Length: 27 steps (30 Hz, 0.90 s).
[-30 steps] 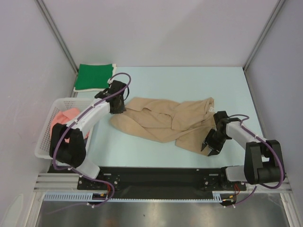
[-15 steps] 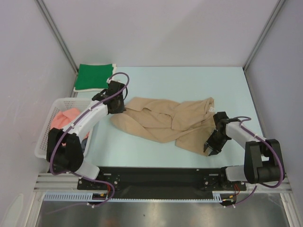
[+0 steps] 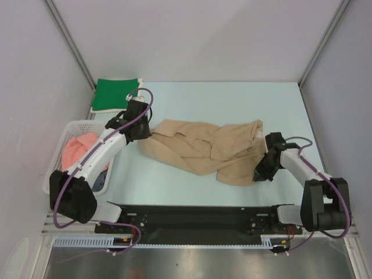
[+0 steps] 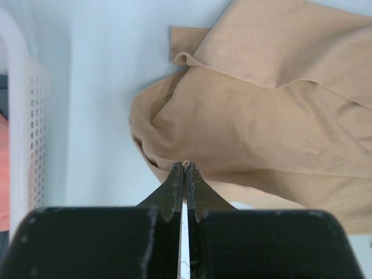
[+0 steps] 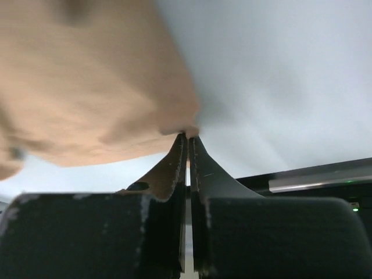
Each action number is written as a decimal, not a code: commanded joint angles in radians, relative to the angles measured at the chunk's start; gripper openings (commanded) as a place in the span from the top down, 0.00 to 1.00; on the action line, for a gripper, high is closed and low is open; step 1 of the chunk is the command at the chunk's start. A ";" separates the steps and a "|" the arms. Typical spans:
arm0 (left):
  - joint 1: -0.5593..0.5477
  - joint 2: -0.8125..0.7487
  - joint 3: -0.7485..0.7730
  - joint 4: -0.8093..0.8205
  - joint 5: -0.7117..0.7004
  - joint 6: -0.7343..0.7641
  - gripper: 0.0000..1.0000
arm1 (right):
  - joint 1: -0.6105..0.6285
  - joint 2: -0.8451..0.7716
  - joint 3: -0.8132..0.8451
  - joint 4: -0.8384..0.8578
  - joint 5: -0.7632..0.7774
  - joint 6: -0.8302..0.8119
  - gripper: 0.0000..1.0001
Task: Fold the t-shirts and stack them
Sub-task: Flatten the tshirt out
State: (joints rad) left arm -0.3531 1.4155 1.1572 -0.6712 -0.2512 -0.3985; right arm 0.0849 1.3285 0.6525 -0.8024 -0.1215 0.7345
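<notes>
left gripper (image 4: pixel 185 165) nips tan t-shirt (image 4: pixel 261 116) | right gripper (image 5: pixel 187 136) apparently too | overhead: nips hidden

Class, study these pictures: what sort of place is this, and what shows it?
Probably a robotics lab test cell: two arms bolted to a rail, plain panel walls on metal posts, and a tan t-shirt laid out for practice.

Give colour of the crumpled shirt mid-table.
Plain tan, no pattern; the shirt shows best in the left wrist view.
</notes>
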 commanded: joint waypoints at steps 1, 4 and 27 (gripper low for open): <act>-0.004 -0.105 0.036 -0.024 -0.020 0.029 1.00 | -0.020 -0.119 0.163 0.005 0.109 -0.076 1.00; -0.004 -0.170 0.058 -0.034 -0.028 0.035 1.00 | -0.020 -0.209 0.332 -0.005 0.173 -0.099 1.00; -0.034 -0.493 0.565 0.110 0.236 0.328 1.00 | -0.024 -0.577 0.986 0.552 0.400 -0.383 1.00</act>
State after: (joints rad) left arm -0.3725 0.9741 1.6432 -0.6415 -0.1394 -0.1703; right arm 0.0666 0.7925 1.5879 -0.4622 0.2012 0.4633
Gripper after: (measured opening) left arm 0.012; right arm 0.017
